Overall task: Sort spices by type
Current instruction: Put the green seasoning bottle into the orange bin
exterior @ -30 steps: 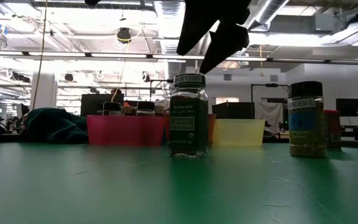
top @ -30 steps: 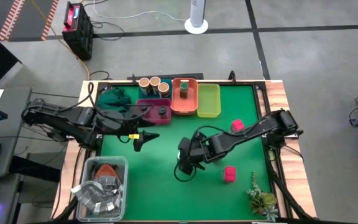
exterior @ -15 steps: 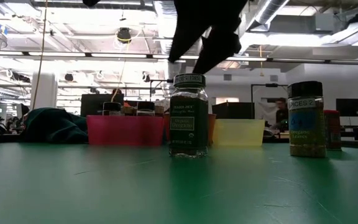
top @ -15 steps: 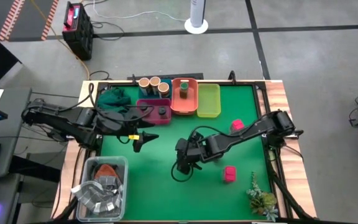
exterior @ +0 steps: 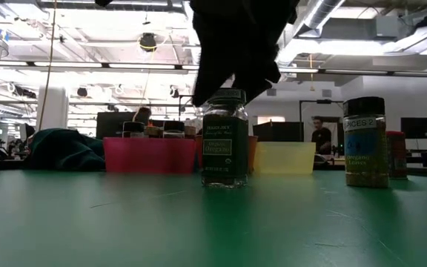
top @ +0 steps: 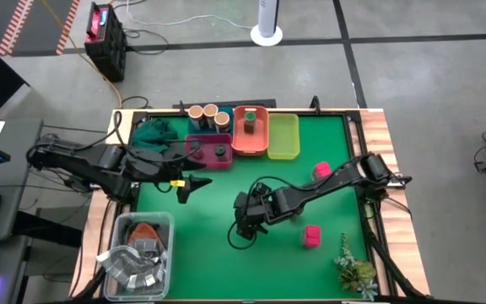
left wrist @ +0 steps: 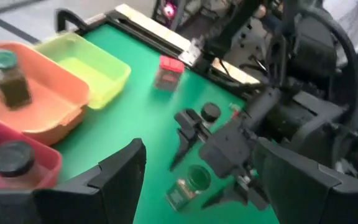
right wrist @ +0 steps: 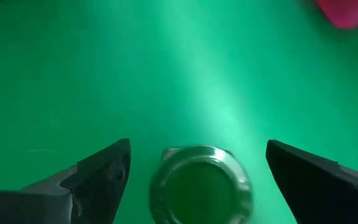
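- Hovering over the middle of the green table (top: 218, 253), the right gripper (top: 241, 226) spreads its fingers wide, empty, above a green-lidded jar (right wrist: 201, 185).
- Standing upright in open mat, that jar has free room on all sides.
- Waiting near the table's left edge, the left gripper (top: 189, 187) is open and empty.
- Pink boxes (top: 311, 236) sit toward the right edge, trays (top: 283, 137) along the far edge.

Bright overhead light, blurred wrist views
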